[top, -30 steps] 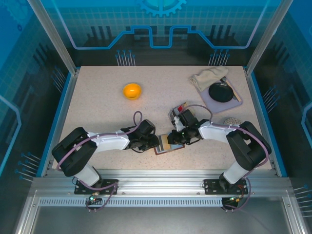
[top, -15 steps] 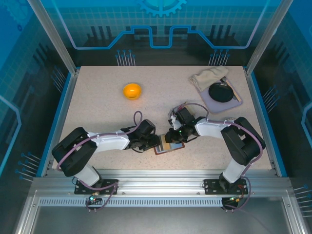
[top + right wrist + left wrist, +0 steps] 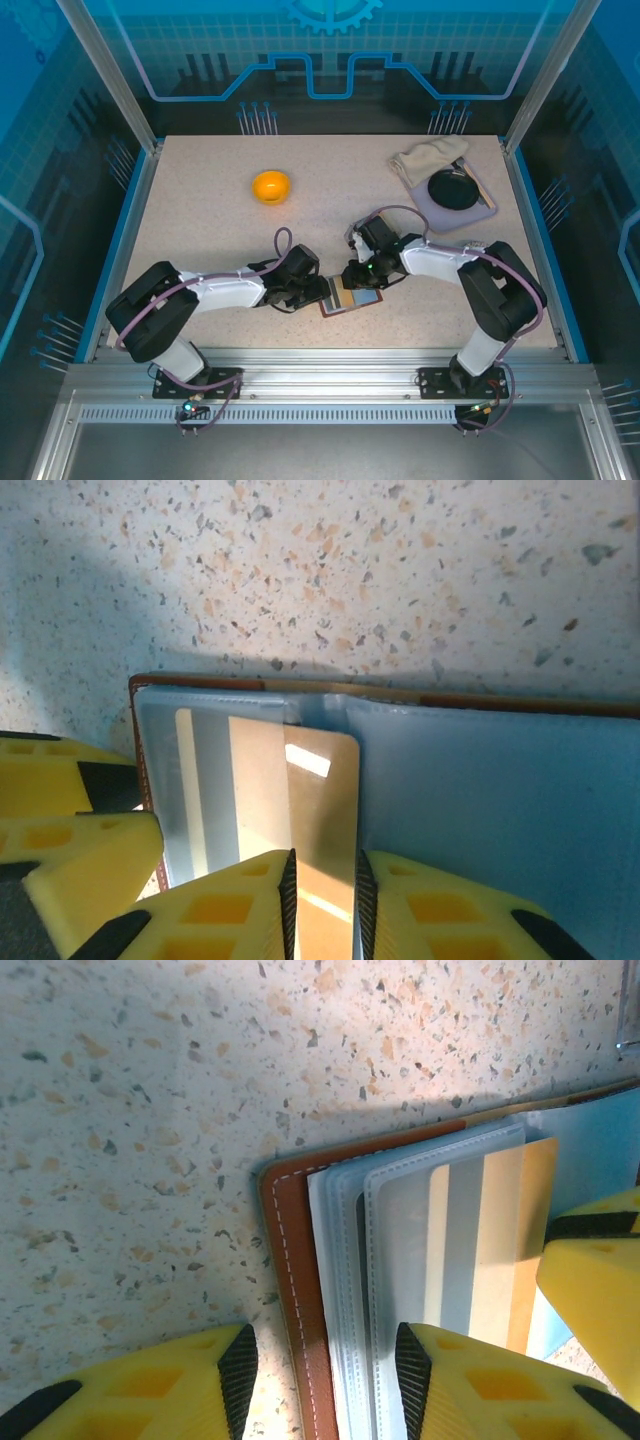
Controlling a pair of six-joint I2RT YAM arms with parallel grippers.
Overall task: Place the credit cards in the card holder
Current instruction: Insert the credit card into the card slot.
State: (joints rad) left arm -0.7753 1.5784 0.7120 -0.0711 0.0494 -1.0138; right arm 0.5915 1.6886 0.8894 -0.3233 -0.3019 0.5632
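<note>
The reddish-brown card holder (image 3: 352,300) lies open on the table between both grippers. In the left wrist view its stitched brown edge (image 3: 290,1260) and clear pockets show, with a tan and grey credit card (image 3: 490,1240) partly slid into a pocket. My left gripper (image 3: 320,1365) is open and straddles that edge, with small gaps at the pads. In the right wrist view the gold credit card (image 3: 320,810) sticks out of the left pocket beside the grey-blue inner pocket (image 3: 480,800). My right gripper (image 3: 323,905) stands narrowly open over the card's exposed strip.
An orange bowl (image 3: 271,186) sits at the back left of the table. A grey mat (image 3: 480,212) with a cloth and a black disc is at the back right. The right gripper's yellow finger (image 3: 600,1280) crowds the holder's right side.
The right wrist has shifted slightly left over the holder and its forearm has swung. The left arm has stayed in place at the holder's left edge.
</note>
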